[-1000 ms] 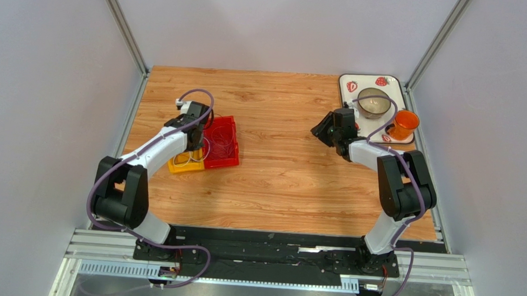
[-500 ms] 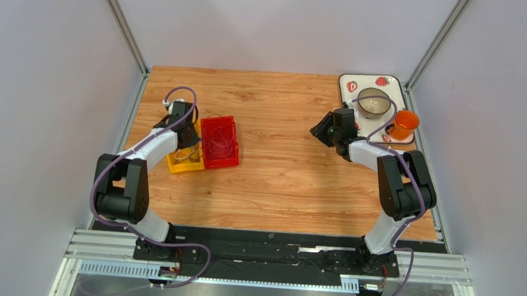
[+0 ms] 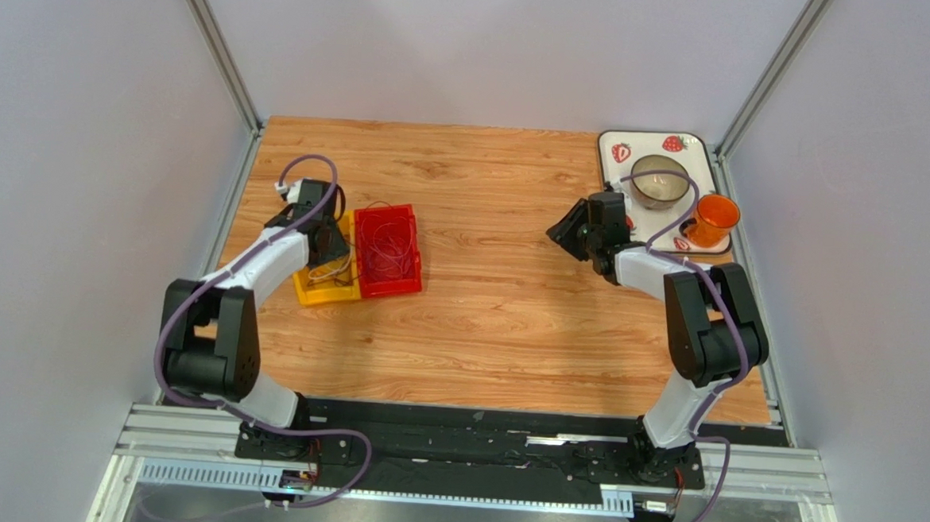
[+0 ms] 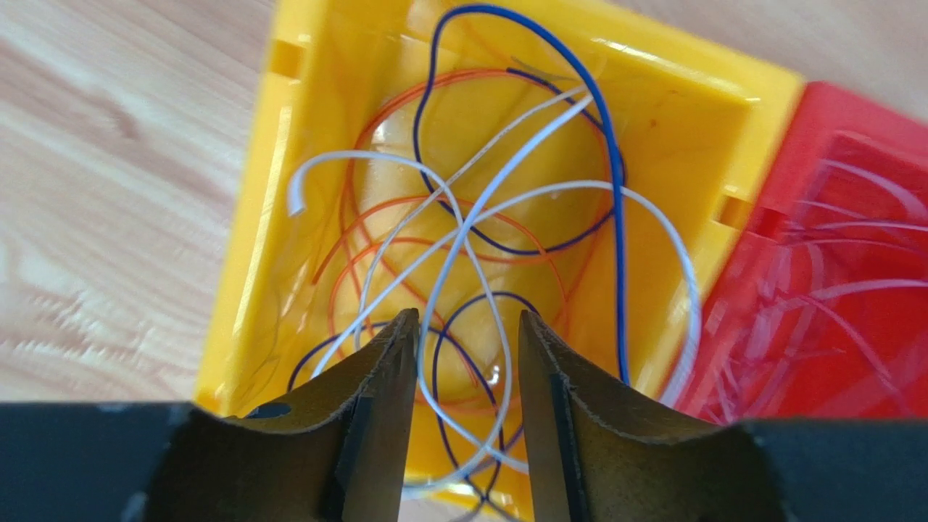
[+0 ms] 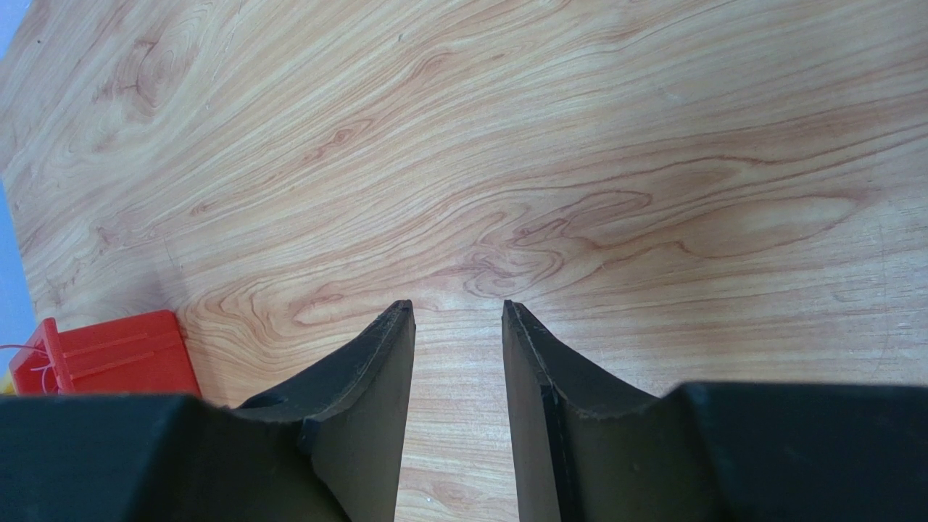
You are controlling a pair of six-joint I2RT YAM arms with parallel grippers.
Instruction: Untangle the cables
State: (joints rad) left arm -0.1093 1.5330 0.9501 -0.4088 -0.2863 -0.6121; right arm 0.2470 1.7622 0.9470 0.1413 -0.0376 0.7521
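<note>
Overhead, your left claw (image 3: 337, 248) points down into the yellow bin (image 3: 313, 287), which sits near the left edge of the worktop (image 3: 490, 334) and touches the red bin (image 3: 389, 257) on its right. There is little room between the yellow bin and the left rail. The middle of the worktop lies bare between the two arms. Your right claw (image 3: 559, 234) hangs over that bare wood, just left of the strawberry tray (image 3: 614, 141) in the far right corner. The tray carries a smoky glass bowl (image 3: 659, 182) and an orange cup (image 3: 714, 218).

From the left wrist, the claw's fingers stand spread, pinching nothing. The cables (image 4: 468, 234) lie below in a loose tangle on the yellow bin's floor: orange loops, white strands, and a blue cable (image 4: 612, 196) arcing along the far and right walls. One white strand runs through the gap between the fingers; you cannot tell whether it touches them. The bin's walls hem the tangle on every side. More pale strands show in the red bin, blurred.

From the right wrist, the fingers are spread over plain wood grain with nothing between them. One corner of the red bin shows at the lower left of the view, well apart.
</note>
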